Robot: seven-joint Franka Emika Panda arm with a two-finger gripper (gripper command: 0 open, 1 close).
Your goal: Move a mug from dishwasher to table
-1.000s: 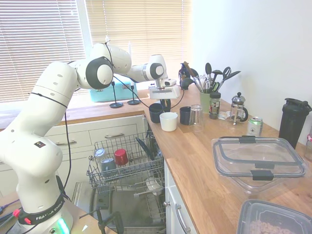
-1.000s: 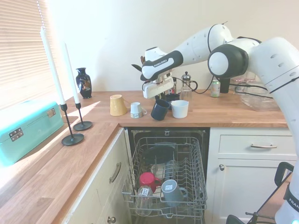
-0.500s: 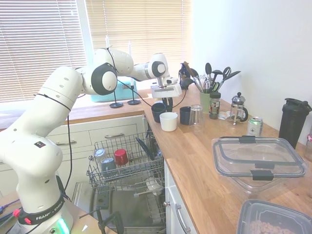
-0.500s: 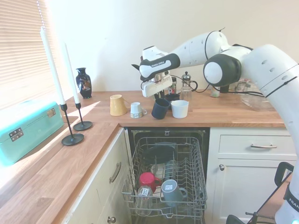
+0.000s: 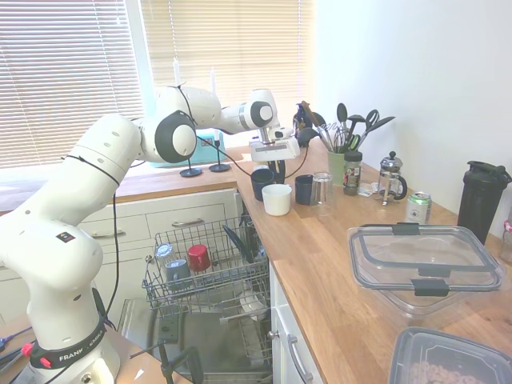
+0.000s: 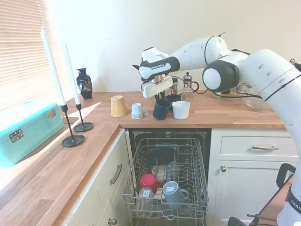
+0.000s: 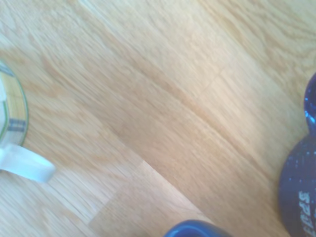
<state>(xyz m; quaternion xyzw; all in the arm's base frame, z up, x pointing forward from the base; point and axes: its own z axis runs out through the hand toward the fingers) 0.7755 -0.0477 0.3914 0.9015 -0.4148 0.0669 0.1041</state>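
Hand holds navy mug [image 6: 161, 110] at bench [image 6: 225, 117] front edge. Dishwasher [image 6: 167, 176] rack: one red mug [image 6: 148, 181], one grey-blue mug [image 6: 172, 193].

- Long light-brown wooden butcher-block worktop [image 5: 336, 264].
- On it: dark navy glossy mug [image 6: 161, 110], white cup [image 6: 181, 109], yellow overturned cup [image 6: 118, 106], clear lidded plastic container [image 5: 424, 260].

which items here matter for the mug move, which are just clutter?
Job: mug, now held; dishwasher; claw gripping the mug.
Clutter: white cup, red mug, grey-blue mug, candlesticks, vase.
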